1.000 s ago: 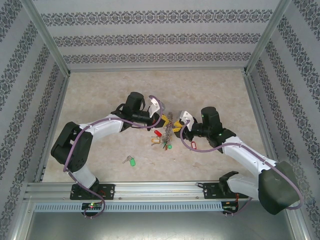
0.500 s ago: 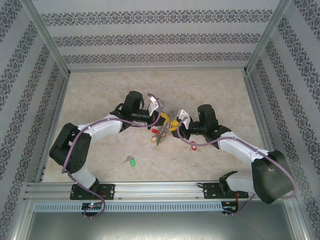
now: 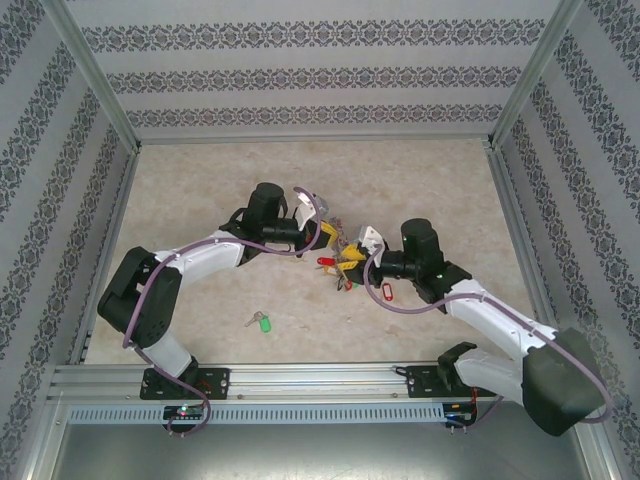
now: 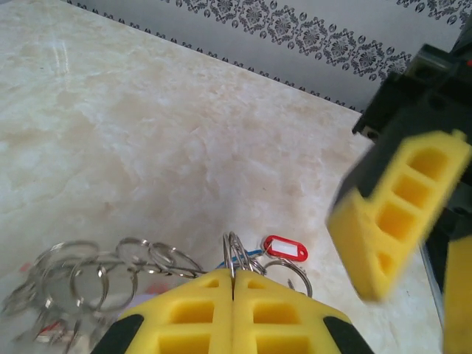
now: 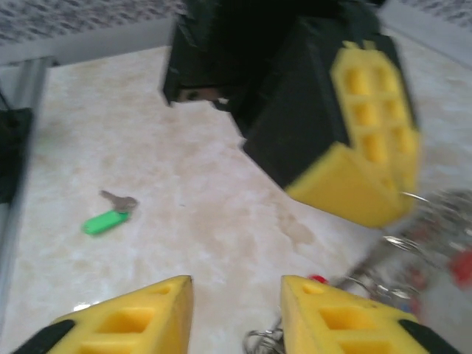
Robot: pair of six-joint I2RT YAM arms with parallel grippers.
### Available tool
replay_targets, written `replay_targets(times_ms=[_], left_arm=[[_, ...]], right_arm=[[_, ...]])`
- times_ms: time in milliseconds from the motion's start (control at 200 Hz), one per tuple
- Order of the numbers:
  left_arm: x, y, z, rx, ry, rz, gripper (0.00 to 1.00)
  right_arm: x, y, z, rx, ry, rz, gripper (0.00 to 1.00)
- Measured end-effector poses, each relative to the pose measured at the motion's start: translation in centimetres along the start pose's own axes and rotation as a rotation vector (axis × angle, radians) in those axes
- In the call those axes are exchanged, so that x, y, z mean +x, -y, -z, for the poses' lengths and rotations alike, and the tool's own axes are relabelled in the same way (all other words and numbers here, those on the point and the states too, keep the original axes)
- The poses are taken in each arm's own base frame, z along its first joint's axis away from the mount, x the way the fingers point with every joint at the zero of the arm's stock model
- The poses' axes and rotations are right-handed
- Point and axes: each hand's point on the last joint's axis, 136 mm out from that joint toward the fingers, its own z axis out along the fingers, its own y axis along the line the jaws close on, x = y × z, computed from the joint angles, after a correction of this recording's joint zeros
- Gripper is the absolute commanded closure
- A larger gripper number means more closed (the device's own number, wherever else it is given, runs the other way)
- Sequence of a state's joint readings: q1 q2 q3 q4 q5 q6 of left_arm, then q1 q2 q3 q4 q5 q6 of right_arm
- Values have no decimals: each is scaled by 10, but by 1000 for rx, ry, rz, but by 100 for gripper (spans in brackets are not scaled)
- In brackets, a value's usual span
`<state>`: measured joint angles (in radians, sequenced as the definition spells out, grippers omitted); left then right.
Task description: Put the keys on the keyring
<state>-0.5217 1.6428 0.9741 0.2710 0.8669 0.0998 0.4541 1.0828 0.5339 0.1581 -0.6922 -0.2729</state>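
Top external, worktop [image 3: 200, 190]: pale marble surface inside patterned walls [image 3: 320, 75].
Left fingers [image 4: 192, 317]: pressed together, pinching the keyring [image 4: 234, 254] by its rim.
Right fingers [image 5: 140, 313]: parted, clamping nothing, just beside the keyring.
Green-tagged key [image 3: 261, 321]: lying loose on the worktop, well apart from the keyring.

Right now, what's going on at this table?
The left gripper is shut on the keyring, pinching the big ring at its fingertips, with the smaller rings and tags bunched beside it. The right gripper faces it closely, jaws open, with nothing clearly held. The green-tagged key lies alone on the table, nearer the arm bases, not yet on the ring.
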Motion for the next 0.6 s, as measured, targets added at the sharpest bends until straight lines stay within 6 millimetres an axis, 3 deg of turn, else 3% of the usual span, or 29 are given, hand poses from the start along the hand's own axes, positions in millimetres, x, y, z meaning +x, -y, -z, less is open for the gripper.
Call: replay_targets(times_ms=[255, 600], left_arm=[[-2, 5, 1, 24, 6, -13, 100], [-2, 17, 5, 72, -1, -47, 100]], right_arm=[[8, 36, 12, 136, -13, -30, 46], [-9, 48, 6, -18, 10, 22, 44]])
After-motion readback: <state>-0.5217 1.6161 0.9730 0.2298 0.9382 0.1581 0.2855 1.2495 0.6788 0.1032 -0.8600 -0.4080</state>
